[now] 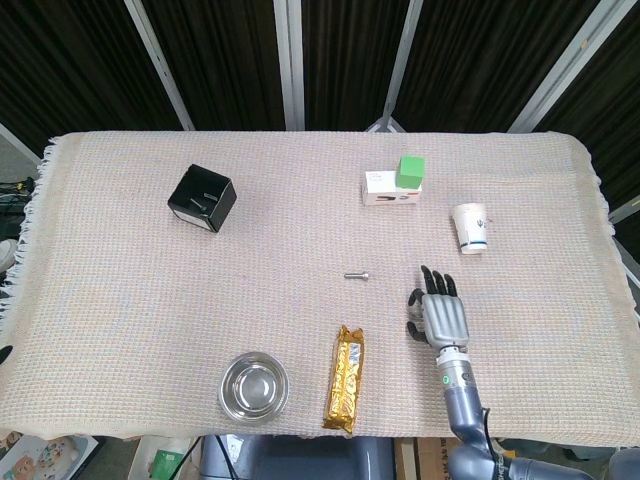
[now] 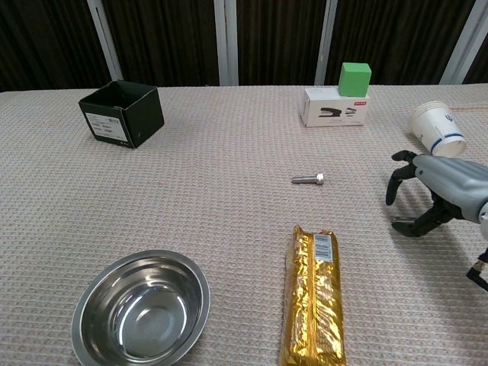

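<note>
Steel bolt (image 1: 358, 275) lies loose on the table (image 1: 150, 300) at ten o'clock from the right hand (image 1: 438, 318).
Its long axis runs nine to three, head toward three. The right hand arches palm-down over the cloth, fingers curled toward the thumb; a grey stub (image 2: 397, 222) shows at the thumb tip, perhaps a second bolt, and I cannot tell whether it is pinched. No left hand shows, so the right is nearer. Counted: one steel bowl (image 1: 254, 386), one gold snack bar (image 1: 345, 378), one black box (image 1: 202, 198), one white box (image 1: 385, 192) under one green cube (image 1: 411, 170), one paper cup (image 1: 471, 227).
</note>
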Robot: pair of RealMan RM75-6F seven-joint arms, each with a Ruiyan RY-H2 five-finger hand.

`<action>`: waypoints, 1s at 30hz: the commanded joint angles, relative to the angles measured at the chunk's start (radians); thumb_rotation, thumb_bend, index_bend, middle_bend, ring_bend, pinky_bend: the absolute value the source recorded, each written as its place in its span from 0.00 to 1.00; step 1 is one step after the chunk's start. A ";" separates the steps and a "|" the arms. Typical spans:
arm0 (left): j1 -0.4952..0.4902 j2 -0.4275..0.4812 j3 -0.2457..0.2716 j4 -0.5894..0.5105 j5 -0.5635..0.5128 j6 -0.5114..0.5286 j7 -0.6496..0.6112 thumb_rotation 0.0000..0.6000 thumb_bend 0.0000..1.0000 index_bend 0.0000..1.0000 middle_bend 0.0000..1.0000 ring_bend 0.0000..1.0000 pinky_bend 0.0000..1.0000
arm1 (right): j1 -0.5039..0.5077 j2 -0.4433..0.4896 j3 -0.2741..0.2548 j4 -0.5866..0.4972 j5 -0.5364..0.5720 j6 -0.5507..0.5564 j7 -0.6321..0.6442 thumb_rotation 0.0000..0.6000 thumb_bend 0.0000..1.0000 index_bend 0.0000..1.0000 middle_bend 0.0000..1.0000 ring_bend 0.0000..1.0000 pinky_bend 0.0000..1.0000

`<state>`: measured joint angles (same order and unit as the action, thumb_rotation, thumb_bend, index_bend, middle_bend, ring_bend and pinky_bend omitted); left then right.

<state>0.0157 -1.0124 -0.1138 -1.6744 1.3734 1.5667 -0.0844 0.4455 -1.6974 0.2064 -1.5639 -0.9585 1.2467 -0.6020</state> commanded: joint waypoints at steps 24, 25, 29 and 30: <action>0.000 -0.008 -0.015 0.000 -0.032 0.003 0.026 1.00 0.07 0.17 0.11 0.01 0.03 | 0.001 -0.006 -0.008 0.036 0.015 -0.007 0.036 1.00 0.35 0.54 0.00 0.02 0.00; 0.000 -0.008 -0.015 0.000 -0.032 0.003 0.025 1.00 0.07 0.17 0.11 0.01 0.03 | 0.003 -0.007 -0.008 0.038 0.014 -0.007 0.037 1.00 0.35 0.54 0.00 0.02 0.00; 0.001 -0.008 -0.016 0.000 -0.032 0.004 0.023 1.00 0.06 0.17 0.11 0.01 0.03 | 0.006 -0.009 -0.008 0.041 0.014 -0.008 0.035 1.00 0.35 0.55 0.00 0.02 0.00; 0.001 -0.008 -0.016 0.001 -0.032 0.004 0.022 1.00 0.06 0.17 0.11 0.01 0.03 | 0.006 -0.009 -0.008 0.041 0.014 -0.008 0.034 1.00 0.35 0.55 0.00 0.02 0.00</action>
<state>0.0165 -1.0203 -0.1298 -1.6737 1.3412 1.5703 -0.0620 0.4516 -1.7069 0.1980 -1.5229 -0.9440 1.2387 -0.5680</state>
